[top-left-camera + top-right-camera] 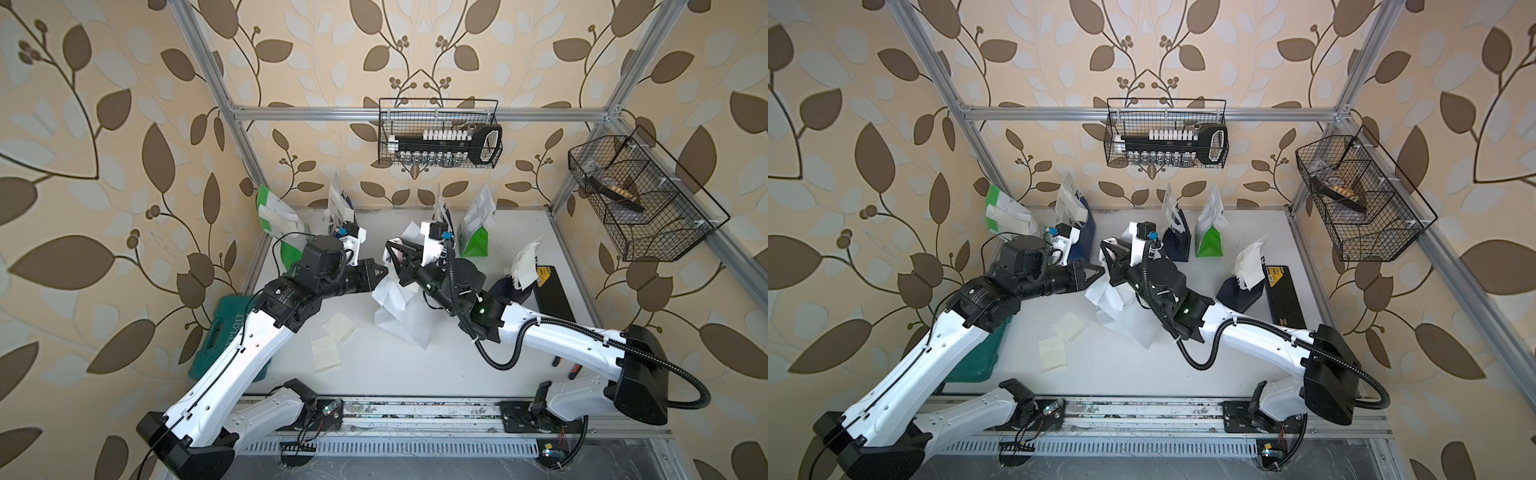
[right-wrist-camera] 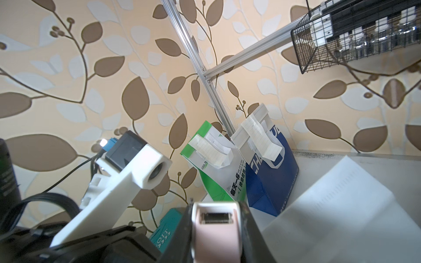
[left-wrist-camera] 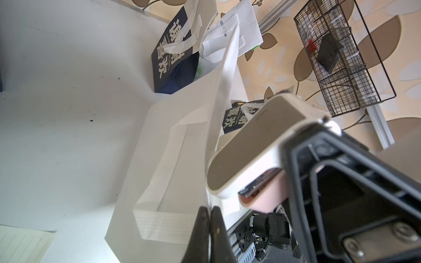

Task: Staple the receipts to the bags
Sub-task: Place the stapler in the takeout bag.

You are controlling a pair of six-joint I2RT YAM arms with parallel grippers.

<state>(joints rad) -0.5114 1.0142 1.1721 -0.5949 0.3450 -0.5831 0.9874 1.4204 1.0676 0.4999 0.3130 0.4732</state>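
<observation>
Six bags are counted on the table (image 1: 415, 374): two green bags (image 1: 477, 245), three navy bags (image 1: 506, 287) and one white bag (image 1: 395, 309). Five are stood along the back and the right side. The white bag is found at mid-table between the two grippers, with its top raised toward them.

Two loose receipts (image 1: 340, 326) are seen lying flat side by side to the left of the white bag and apart from it, near the left arm. In the right wrist view one receipt is seen hung at the top of a green bag and one at the top of a navy bag. Another is seen on the navy bag at the right in both top views. On the other two standing bags, receipts cannot be told from handles.

Two wire baskets (image 1: 438, 133) are hung on the frame. One teal case (image 1: 224, 332) is seen at the left edge of the table, and one black box (image 1: 555, 293) at the right edge.

The jaws of the left gripper (image 3: 209, 214) are fully closed, and the top edge of the white bag is pinched between them. The jaws of the right gripper (image 2: 215, 206) are kept partly apart by one stapler (image 3: 250, 145), which is clamped across its body. The stapler's nose is held just beside the bag's raised panel. Whether paper is in its mouth cannot be told.
</observation>
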